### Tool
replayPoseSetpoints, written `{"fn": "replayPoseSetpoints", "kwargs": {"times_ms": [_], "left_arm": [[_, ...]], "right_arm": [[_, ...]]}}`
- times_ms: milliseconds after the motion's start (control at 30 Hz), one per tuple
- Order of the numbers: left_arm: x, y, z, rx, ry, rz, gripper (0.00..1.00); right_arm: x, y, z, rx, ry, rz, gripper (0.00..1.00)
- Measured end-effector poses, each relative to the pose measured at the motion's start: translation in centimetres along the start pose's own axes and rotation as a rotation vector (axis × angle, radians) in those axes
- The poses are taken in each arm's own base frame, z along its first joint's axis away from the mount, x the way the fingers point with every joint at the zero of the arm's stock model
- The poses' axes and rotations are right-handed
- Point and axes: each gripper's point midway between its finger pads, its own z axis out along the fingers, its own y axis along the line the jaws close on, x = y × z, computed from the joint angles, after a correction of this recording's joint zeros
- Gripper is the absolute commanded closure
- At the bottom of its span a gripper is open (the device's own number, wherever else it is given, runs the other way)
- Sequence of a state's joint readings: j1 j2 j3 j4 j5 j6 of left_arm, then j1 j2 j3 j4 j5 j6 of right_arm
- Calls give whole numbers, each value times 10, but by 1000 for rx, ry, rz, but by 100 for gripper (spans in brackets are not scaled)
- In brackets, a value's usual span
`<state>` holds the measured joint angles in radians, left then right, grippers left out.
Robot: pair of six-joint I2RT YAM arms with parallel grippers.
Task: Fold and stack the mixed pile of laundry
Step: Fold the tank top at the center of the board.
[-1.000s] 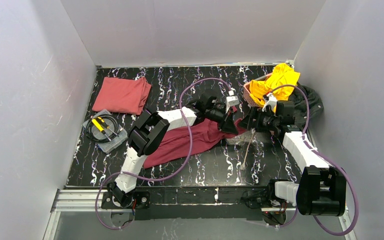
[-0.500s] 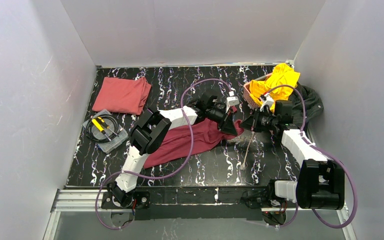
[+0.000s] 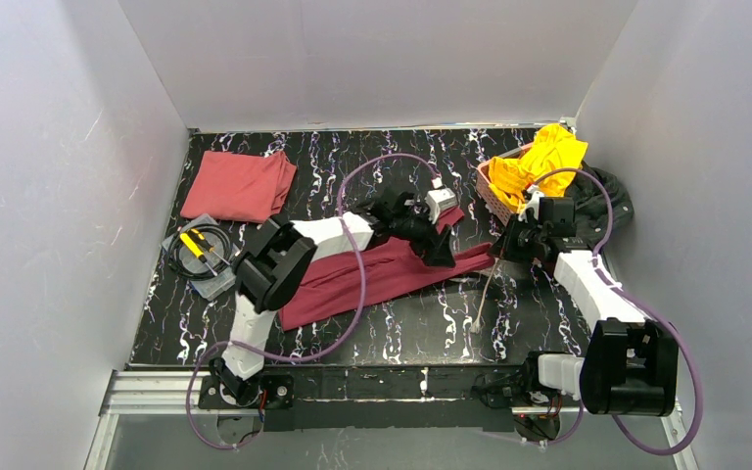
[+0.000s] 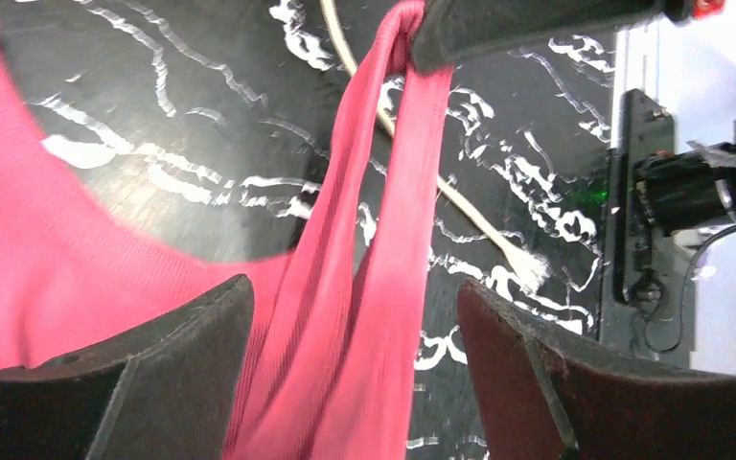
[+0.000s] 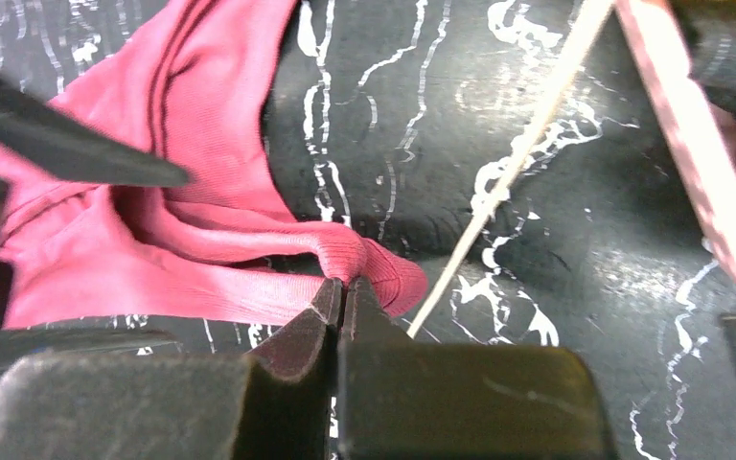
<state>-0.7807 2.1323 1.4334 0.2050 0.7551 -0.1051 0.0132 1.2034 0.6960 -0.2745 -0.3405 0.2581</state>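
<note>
Looking from above, maroon cloth lies mid-table, its long axis running near-left to far-right. The right claw pinches its right tip, and the left claw hovers just left of that.

Left wrist: jaws are spread, with a taut strip passing between them toward the right claw.

Right wrist: jaws are pressed on the bunched corner, with the cord just beside it.

A robot lab cell: plain white panels box in a black marbled table fronted by an aluminium rail.
</note>
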Motion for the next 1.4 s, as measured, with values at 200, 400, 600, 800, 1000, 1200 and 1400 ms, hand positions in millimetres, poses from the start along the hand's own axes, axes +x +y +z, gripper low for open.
{"fn": "replayPoseSetpoints", "kwargs": {"times_ms": [200,400,600,800,1000,1200,1400], "left_arm": [[-23,-8,-61,-249,-93,94,23],[-16,-17,-110,-420,-171,81,23],[65,-9,-145,-592,-121,-97,22],[131,1,-181,-763,-100,-239,21],[147,-5,-210,-843,-166,-308,16],[129,-17,-248,-918,-254,-333,9],[167,-3,-281,-1051,-193,-492,29]], "right_arm": [[-1,-20,4,118,54,33,99],[1,-31,13,170,113,54,99],[-1,-40,23,209,149,65,99],[-6,-51,35,249,168,68,99],[-6,-58,47,263,197,73,80],[-29,-48,53,219,171,45,36],[-54,-29,51,159,128,-9,25]]}}
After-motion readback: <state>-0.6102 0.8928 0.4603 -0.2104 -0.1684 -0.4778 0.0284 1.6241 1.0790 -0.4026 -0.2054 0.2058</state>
